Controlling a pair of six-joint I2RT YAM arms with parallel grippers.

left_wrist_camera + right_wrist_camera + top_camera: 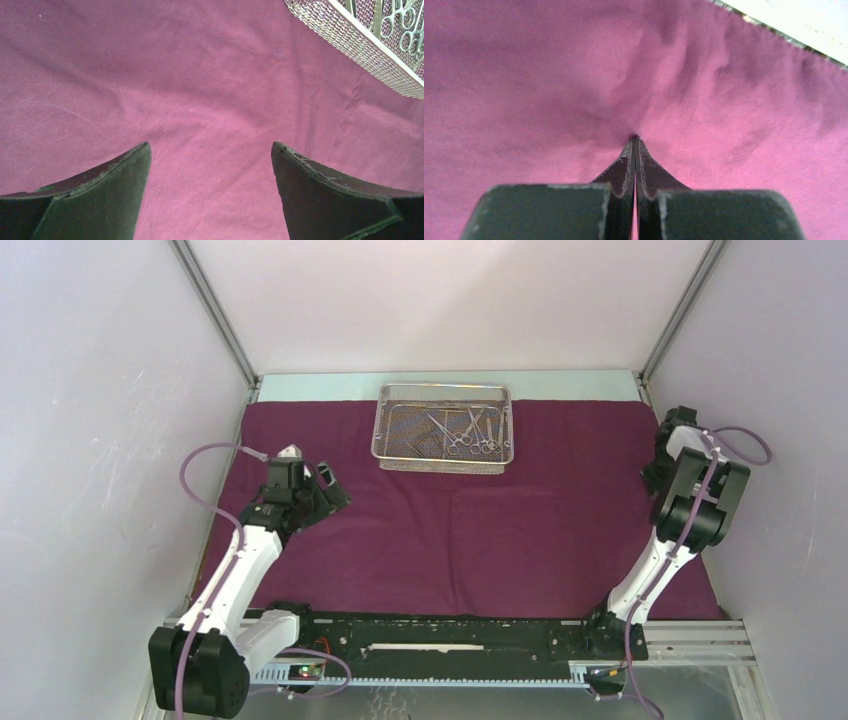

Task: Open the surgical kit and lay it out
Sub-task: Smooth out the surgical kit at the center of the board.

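Right gripper (634, 142) had its two black fingers pressed together, tips down on the maroon-purple cloth wrap (480, 540). Creases in the fabric ran in toward the tips from both sides, so a small pucker of cloth seemed caught between them. This pinch sat near the cloth's far right edge, with a strip of the pale table surface (804, 20) showing just beyond the hem. Left gripper (210, 147) hung over the left part of the cloth with its fingers spread wide and nothing between them, only smooth fabric below.

Spread almost flat, the cloth covered most of the table, its long axis running left to right. On its far middle stood the rectangular silver wire-mesh tray (400, 430), also lying long side left to right, well apart from the right gripper and nearer to the left one. In the left wrist view, one corner of the tray showed to the right of, and beyond, the open fingers.

Inside the tray's right half lay the slim steel instruments (470, 432), close together and roughly parallel. Their long axes ran near to far, slightly fanned, with the ring handles toward the near wall of the tray.
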